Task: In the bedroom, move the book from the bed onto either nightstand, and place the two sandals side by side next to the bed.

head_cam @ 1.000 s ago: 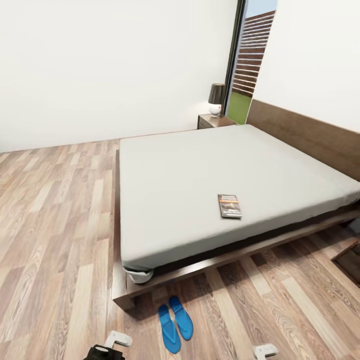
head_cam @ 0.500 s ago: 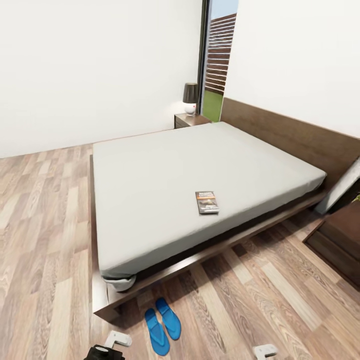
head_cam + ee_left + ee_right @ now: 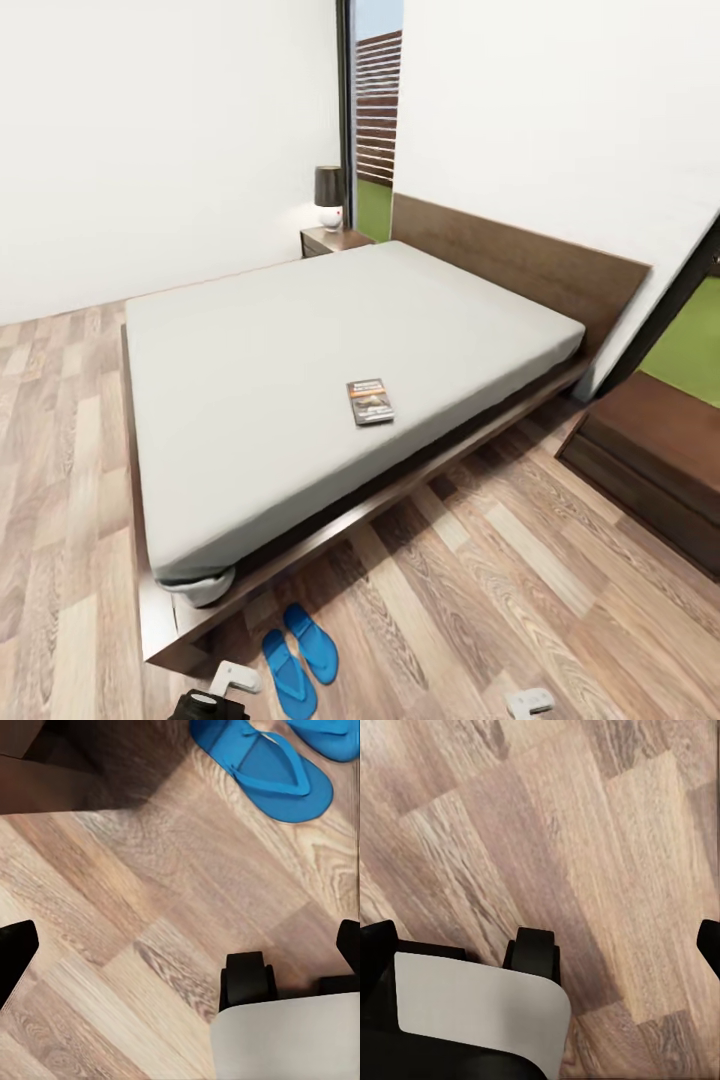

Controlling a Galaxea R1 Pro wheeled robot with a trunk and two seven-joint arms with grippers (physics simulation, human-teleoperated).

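- As your head view has swung right over the last second, the near nightstand [image 3: 668,455] has come into frame: a drop-off for the book [image 3: 369,401].
- Book: flat on the bed [image 3: 300,360], near its edge, untouched.
- Sandals [image 3: 298,659]: together on the floor by the bed's corner.
- Left gripper [image 3: 180,945], right gripper [image 3: 547,937]: spread wide, holding nothing.

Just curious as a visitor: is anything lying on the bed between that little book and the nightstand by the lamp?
Nothing visible does. The book lies alone on the bed, and bare grey mattress runs from it to the nightstand at the far corner, where a lamp takes part of the top.
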